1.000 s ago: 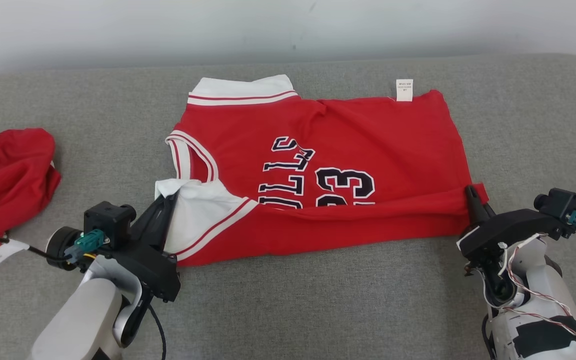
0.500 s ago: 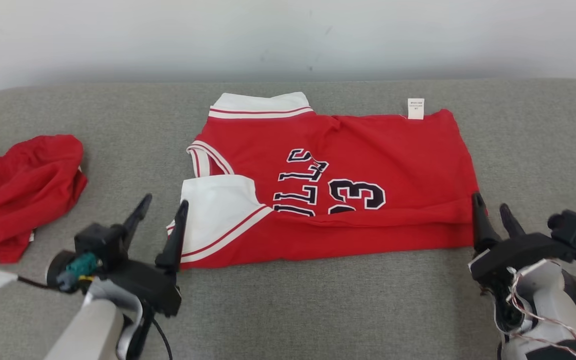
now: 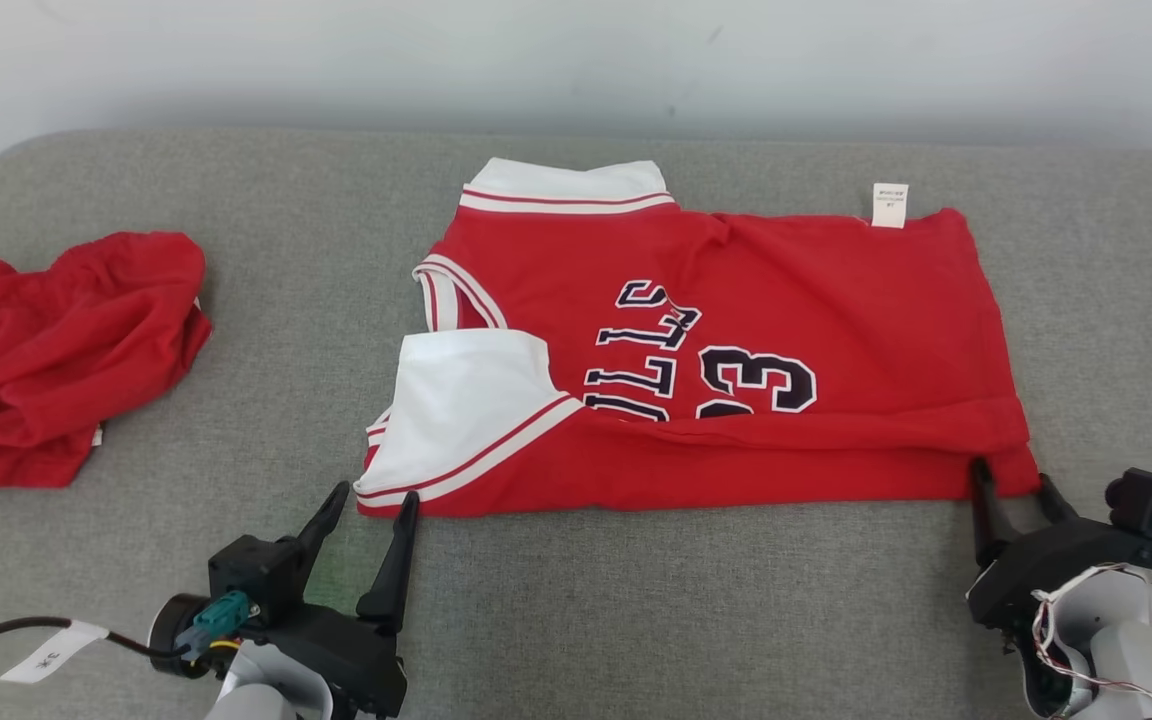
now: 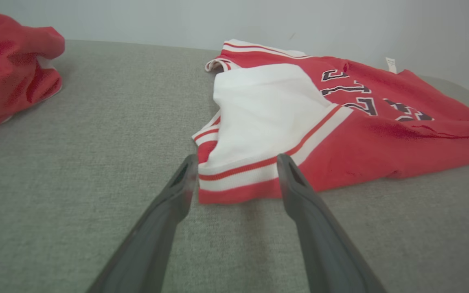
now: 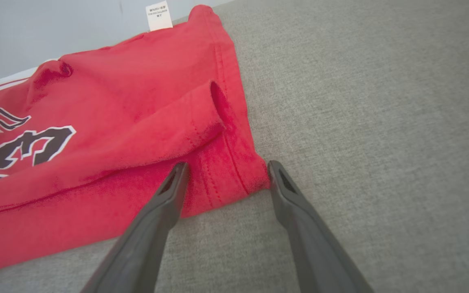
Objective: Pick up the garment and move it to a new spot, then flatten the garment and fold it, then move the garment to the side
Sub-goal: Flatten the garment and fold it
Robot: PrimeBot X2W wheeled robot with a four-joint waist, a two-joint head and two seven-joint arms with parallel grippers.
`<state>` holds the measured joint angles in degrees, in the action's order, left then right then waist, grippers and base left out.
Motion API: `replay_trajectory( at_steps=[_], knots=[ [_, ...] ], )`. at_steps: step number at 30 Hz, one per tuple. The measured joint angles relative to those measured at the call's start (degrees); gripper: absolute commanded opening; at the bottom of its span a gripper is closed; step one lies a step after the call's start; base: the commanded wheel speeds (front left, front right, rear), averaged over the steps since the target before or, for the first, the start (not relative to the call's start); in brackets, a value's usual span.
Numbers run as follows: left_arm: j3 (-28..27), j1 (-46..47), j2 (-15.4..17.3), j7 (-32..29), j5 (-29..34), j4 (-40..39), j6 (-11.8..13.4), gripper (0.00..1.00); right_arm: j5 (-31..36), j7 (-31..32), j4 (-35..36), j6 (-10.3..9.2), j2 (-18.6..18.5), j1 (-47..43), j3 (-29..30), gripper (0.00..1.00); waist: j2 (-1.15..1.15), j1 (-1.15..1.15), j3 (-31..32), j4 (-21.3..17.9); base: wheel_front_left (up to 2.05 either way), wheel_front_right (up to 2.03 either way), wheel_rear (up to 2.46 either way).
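Note:
The garment [image 3: 736, 340] is a red jersey with white trim and dark lettering, lying folded lengthwise on the grey cushion, its near half turned over the far half. A white panel [image 4: 267, 110] lies at its left end. My left gripper [image 3: 372, 497] stands open just in front of the garment's near-left corner [image 4: 234, 187], holding nothing. At the near-right corner [image 5: 226, 179], my right gripper [image 3: 1013, 478] is open too, the red hem lying between its fingers untouched. A white label [image 3: 890, 204] pokes out at the far edge.
A second red cloth [image 3: 56, 350] lies crumpled at the left end of the grey cushion [image 3: 636, 600]. A pale wall [image 3: 576, 60] rises behind the cushion. A tagged cable [image 3: 46, 650] trails from my left wrist.
Both grippers have opened, let go of the garment's near edge and drawn back toward me. The folded edge now rests on the jersey. The head view has shifted.

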<state>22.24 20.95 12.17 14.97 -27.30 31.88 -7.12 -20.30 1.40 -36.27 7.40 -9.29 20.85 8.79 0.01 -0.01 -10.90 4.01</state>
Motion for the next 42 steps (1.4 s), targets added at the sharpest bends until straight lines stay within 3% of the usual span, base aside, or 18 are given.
replay_trajectory(
  at_steps=[11, 12, 13, 14, 16, 26, 36, 42],
  knots=[
    [-1.4, 2.9, -1.9, 0.0, -0.2, 8.7, -0.3, 1.00, 4.1, -1.5, -6.8, 0.00, 0.3, 4.5, -1.7, 1.00, -0.01, 0.00, -1.6, -0.6, 0.00, 0.00, 0.00],
    [-1.4, 3.3, -2.0, 0.0, -0.2, 9.6, -0.3, 1.00, 4.1, -1.7, -7.3, 0.00, 0.4, 5.0, -1.9, 0.76, -0.01, 0.00, -1.6, -0.8, 0.00, 0.00, 0.00],
    [-1.4, 3.7, -2.2, 0.0, -0.6, 10.3, -0.3, 1.00, 4.1, -2.0, -7.8, 0.00, 0.5, 5.3, -2.1, 0.40, -0.01, 0.00, -1.7, -0.9, 0.00, 0.00, 0.00],
    [-1.1, 4.1, -2.4, 0.0, -1.2, 10.7, -0.3, 0.42, 4.1, -2.3, -8.1, 0.00, 0.7, 5.7, -2.3, 0.00, 0.00, 0.00, -1.7, -1.1, 0.00, 0.00, 0.00],
    [-0.6, 4.6, -2.6, 0.1, -1.6, 11.4, -0.3, 0.00, 3.6, -2.8, -9.1, 0.00, 0.8, 6.1, -2.7, 0.00, 0.00, 0.01, -1.4, -1.3, 0.00, 0.00, 0.00],
    [0.9, -0.7, -0.8, 0.1, -3.9, 8.6, -0.4, 0.00, -1.8, -6.1, -8.7, 0.05, 1.1, 0.7, -5.1, 0.00, 0.00, 0.00, 3.3, -1.3, 0.00, 0.00, 0.00],
    [0.8, -12.1, 0.8, 0.1, -4.3, 3.6, -0.4, 0.00, -6.4, -3.6, 0.1, 0.07, -0.1, -12.2, -5.4, 0.00, -0.01, 0.00, 9.1, -1.0, 0.00, 0.00, 0.00],
    [0.0, -18.7, 1.2, -1.0, -6.4, -0.9, 1.3, 0.00, -7.4, 1.4, 8.0, 0.07, 0.4, -21.4, -3.6, 0.00, -0.01, -0.01, 11.6, -0.8, 0.00, 0.00, 0.00]
  ],
)
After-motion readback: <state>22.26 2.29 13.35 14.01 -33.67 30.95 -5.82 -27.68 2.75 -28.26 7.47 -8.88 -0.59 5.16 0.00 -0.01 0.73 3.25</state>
